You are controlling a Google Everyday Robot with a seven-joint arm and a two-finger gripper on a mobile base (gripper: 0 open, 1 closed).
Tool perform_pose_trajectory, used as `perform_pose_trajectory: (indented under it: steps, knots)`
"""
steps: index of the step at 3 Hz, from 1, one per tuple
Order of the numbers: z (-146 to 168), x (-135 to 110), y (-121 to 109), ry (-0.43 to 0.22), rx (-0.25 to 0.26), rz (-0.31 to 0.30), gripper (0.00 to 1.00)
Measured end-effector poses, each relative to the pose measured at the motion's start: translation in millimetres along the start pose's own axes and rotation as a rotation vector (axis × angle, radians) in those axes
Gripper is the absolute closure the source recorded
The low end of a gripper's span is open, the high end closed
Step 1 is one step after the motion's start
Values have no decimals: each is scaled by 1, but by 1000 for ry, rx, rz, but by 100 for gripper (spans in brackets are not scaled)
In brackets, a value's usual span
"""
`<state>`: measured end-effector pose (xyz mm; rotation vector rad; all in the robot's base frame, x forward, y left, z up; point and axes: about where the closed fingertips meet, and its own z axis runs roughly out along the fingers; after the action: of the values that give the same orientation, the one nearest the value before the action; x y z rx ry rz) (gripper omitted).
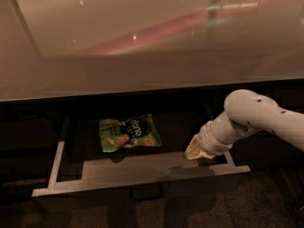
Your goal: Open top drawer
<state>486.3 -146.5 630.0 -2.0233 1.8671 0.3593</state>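
At the right front of the top drawer (142, 178) (standing open) hangs the pincer (198, 151), perhaps touching; its grip unclear.

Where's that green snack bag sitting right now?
In the camera view, the green snack bag lies inside the open top drawer, left of centre on its floor. The gripper is at the drawer's right front corner, apart from the bag.

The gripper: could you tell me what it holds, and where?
Cannot tell; the gripper sits at the front edge of the top drawer, right end.
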Motion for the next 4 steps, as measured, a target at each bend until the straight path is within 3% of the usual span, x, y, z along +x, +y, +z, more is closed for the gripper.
perform_pose_trajectory:
  steps: [3, 4]
  knots:
    - [0, 0, 0, 0, 0, 0, 11]
    - [0, 0, 0, 0, 0, 0, 0]
